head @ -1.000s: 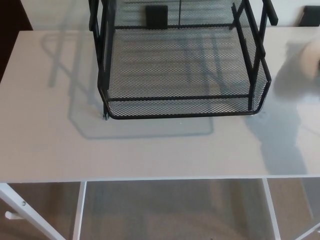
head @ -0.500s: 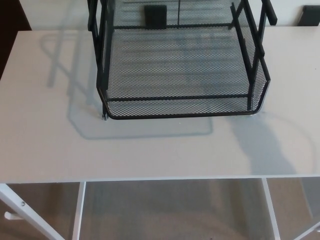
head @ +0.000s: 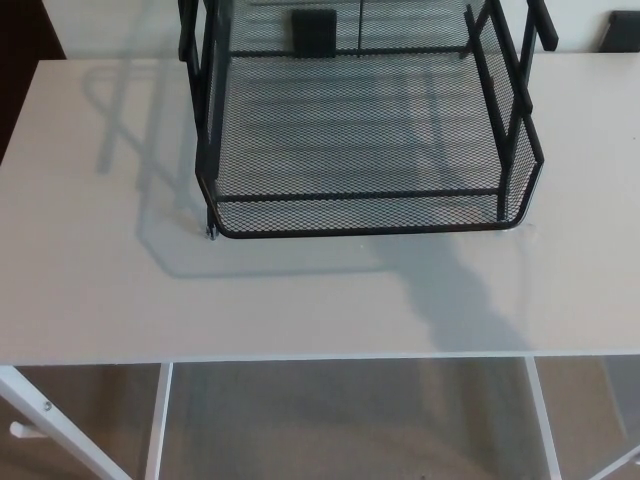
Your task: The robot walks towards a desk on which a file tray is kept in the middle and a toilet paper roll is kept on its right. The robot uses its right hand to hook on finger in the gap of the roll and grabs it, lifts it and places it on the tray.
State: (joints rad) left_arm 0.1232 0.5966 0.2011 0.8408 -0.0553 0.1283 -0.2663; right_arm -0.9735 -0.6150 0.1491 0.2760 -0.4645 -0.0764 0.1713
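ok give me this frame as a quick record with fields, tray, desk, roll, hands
tray: black mesh file tray, bottom tier empty, upper part cut off by the picture's top edge
desk: white desk, tray stands at its middle-back
roll: not visible
robot hand left: not in view
robot hand right: not in view
shadow: dark shadow on the desk in front of the tray's right corner
floor: beige floor below the desk edge

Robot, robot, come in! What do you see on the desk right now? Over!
Both robot hands out of view. Black mesh file tray empty, mid-desk. Toilet paper roll not in sight. White desk shows only shadows.
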